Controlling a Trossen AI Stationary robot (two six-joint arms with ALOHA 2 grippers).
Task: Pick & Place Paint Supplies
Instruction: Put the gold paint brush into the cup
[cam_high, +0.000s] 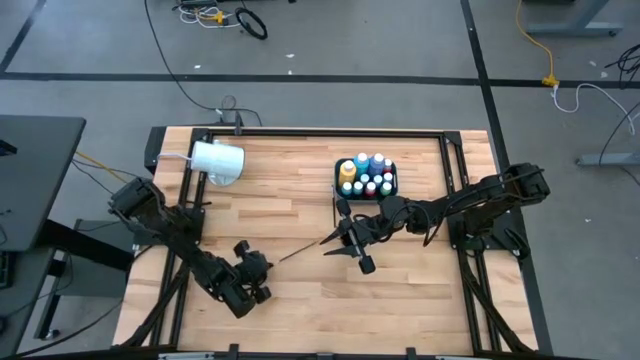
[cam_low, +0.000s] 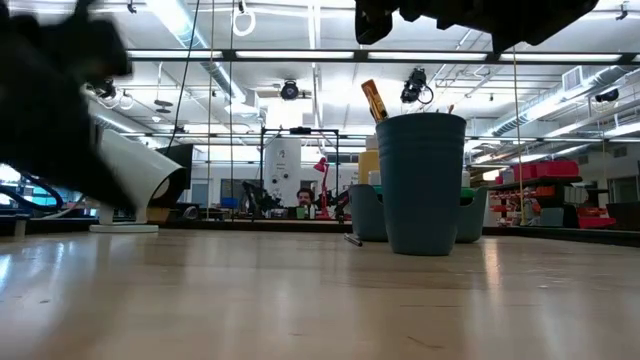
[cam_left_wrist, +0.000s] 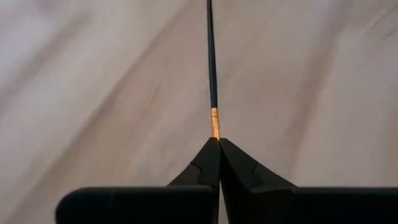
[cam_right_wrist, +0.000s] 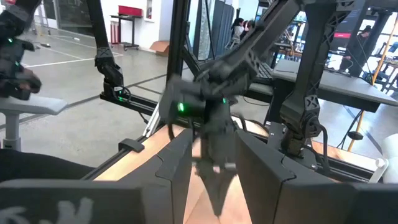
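The left gripper (cam_high: 268, 264) sits low over the near-left part of the wooden table (cam_high: 290, 190), and in the left wrist view its two dark fingers (cam_left_wrist: 202, 168) are pressed together on the gold band of a thin dark-handled brush (cam_left_wrist: 211, 62), whose handle runs straight out from the tips across the wood. From above, that brush (cam_high: 300, 249) shows as a fine dark line reaching from the left gripper toward the middle of the table, its far end close to the right gripper (cam_high: 345, 243). The right gripper hangs just in front of the dark tray (cam_high: 338, 178) of paint bottles (cam_high: 368, 178), which stands toward the far right of the table with its pale-capped small bottles and taller yellow and blue ones packed upright inside. In the right wrist view the right fingers (cam_right_wrist: 177, 165) stand apart with a clear gap between them; the blurred dark shape seen through that gap seems to be the other arm farther off, though the view is too smeared to be sure. A large white lamp stands on its base at the far left of the table, well apart from both grippers. In the low view a dark blue-grey cup (cam_low: 422, 180) stands upright with a brush handle (cam_low: 374, 100) leaning out of its top.
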